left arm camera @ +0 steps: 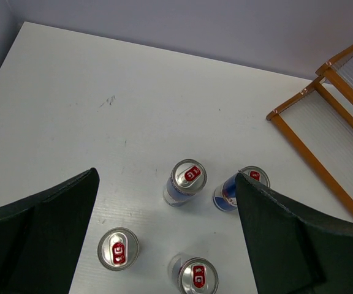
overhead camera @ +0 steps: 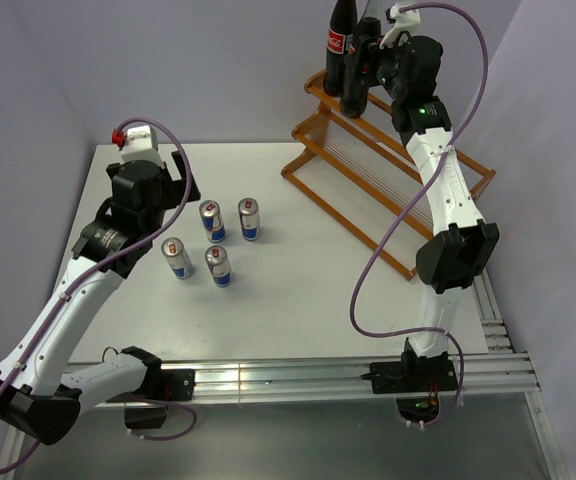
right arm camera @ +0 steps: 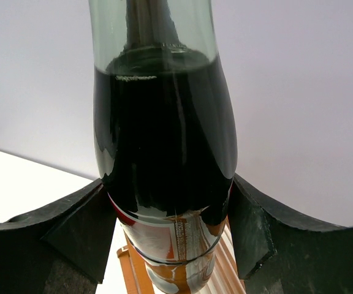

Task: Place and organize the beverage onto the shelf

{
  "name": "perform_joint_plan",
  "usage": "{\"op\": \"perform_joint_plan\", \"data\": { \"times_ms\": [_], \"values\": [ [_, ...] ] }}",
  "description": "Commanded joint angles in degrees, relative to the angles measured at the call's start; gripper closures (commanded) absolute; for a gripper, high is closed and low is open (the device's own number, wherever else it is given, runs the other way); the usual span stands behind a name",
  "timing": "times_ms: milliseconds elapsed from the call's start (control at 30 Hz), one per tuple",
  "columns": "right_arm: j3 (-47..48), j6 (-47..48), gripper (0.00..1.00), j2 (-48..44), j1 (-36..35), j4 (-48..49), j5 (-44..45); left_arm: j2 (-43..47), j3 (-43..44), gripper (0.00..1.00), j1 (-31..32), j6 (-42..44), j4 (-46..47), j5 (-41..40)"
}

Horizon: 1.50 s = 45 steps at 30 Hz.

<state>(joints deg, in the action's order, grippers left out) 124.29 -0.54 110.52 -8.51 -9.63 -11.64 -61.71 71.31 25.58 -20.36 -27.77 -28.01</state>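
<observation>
While the right end effector (right arm camera: 170, 202) is closed on one cola bottle (right arm camera: 164, 141) over the far end of the shelf (overhead camera: 358, 175), one beverage already stands released there. A second bottle stands just left of the held one. Four cans (overhead camera: 213, 222) stand on the table (overhead camera: 308, 300), well apart from the shelf on its left. The left end effector (left arm camera: 167, 180) hovers above them, wide open and empty. Judged progress: early, all cans yet to be placed. Bottles and cans stand upright, long axes vertical, tops up.

cans (left arm camera: 189, 177): shiny metal tops; bottles (right arm camera: 164, 153): glossy, clear walls; shelf (overhead camera: 363, 160): orange-brown wood, slight sheen; table (left arm camera: 103, 92): matt white, faintly scuffed
</observation>
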Motion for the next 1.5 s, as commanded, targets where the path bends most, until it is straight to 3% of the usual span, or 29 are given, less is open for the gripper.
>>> {"op": "perform_joint_plan", "data": {
  "times_ms": [0, 700, 1100, 1467],
  "values": [
    [1.31, 1.06, 1.00, -0.57, 0.16, 9.36, 0.65, 0.01, 1.03, 0.01, -0.71, 0.76, 1.93, 1.91],
    [3.86, 1.24, 1.00, 2.77, 2.80, 10.69, -0.75, -0.16, 0.94, 0.01, -1.85, 0.58, 2.19, 4.45],
    [0.07, -2.98, 0.99, 0.93, 3.50, 12.18, -3.65, -0.69, 1.11, 0.01, -2.03, 0.76, 1.93, 4.54],
    [-0.54, -2.54, 0.49, 0.13, 3.50, 11.03, -2.34, -0.43, 1.11, 0.01, -2.20, 1.02, 1.84, 4.72]
  ]
}}
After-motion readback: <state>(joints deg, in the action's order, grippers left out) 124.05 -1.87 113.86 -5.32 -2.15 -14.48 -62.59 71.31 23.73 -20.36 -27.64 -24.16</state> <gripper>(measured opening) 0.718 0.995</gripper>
